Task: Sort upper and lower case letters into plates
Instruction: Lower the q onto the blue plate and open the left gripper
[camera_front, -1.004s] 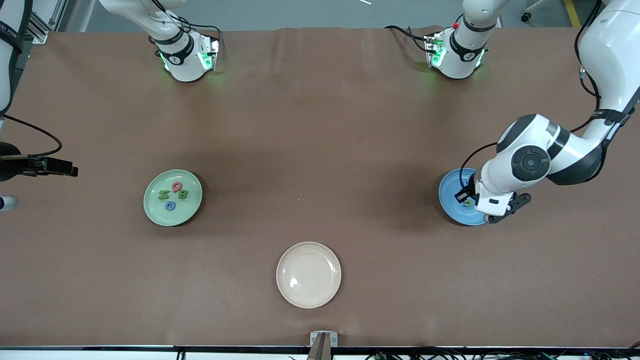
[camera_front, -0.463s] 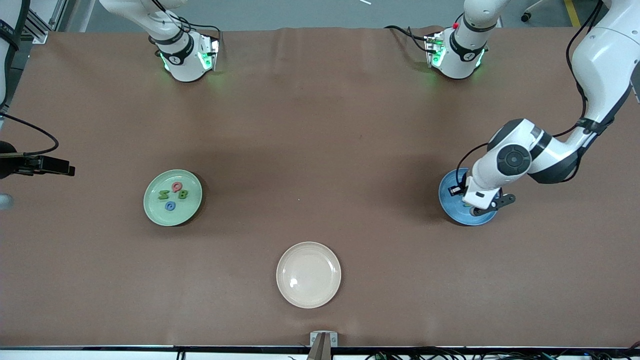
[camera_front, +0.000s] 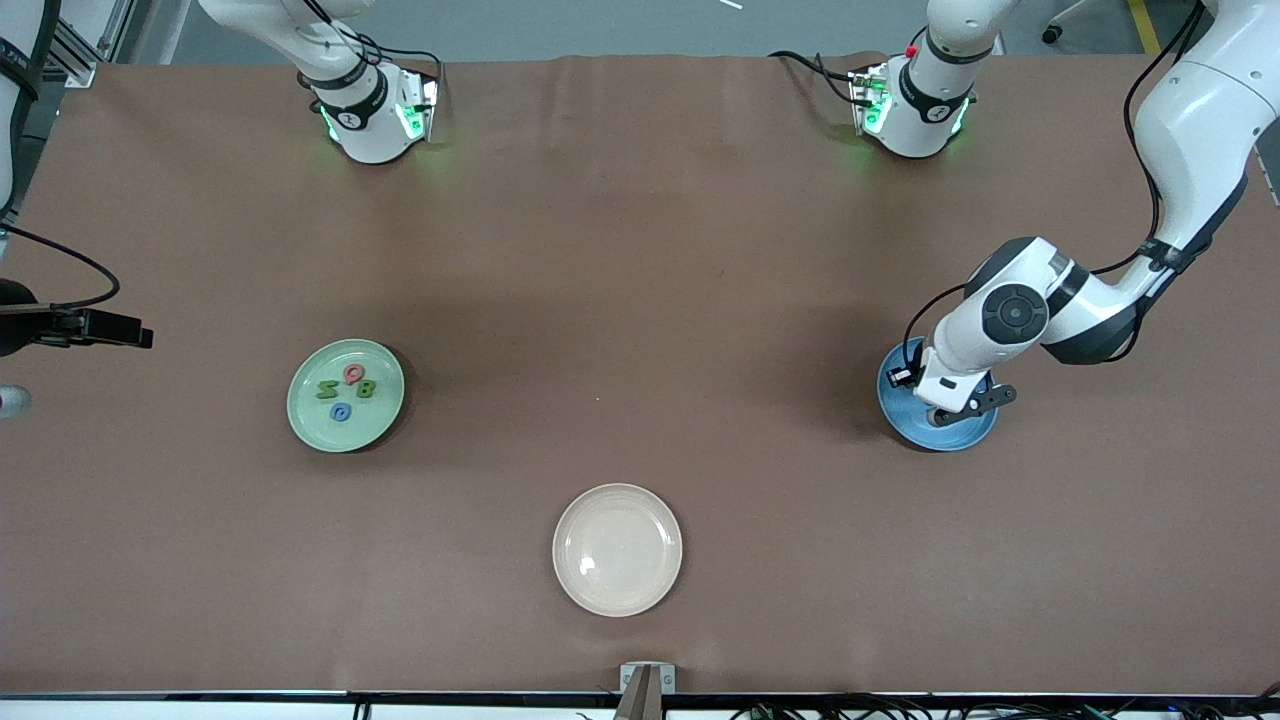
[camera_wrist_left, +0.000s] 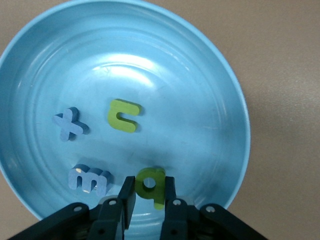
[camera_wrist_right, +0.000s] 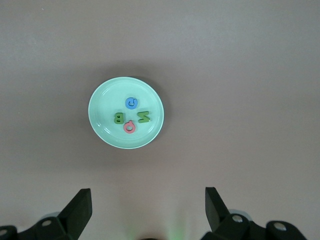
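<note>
Brown tabletop carries three plates. Our left gripper (camera_wrist_left: 146, 196) hangs over the blue plate (camera_wrist_left: 215, 80) at the left arm's end, fingers clamped on a green lowercase letter (camera_wrist_left: 150, 185); a blue x (camera_wrist_left: 68, 124), blue m (camera_wrist_left: 89, 179) and another green letter (camera_wrist_left: 123, 115) lie in it. Our right gripper (camera_wrist_right: 148, 210) waits with fingers apart, high over the table near the mint plate (camera_front: 300, 415), which holds four letters (camera_front: 346, 390). Nearest the front camera sits the cream plate (camera_front: 617, 600).

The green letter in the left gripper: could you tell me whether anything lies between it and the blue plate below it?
Nothing visible does. The left gripper is shut on the green letter directly over the blue plate, and the three letters already in the plate lie off to the side of it.
</note>
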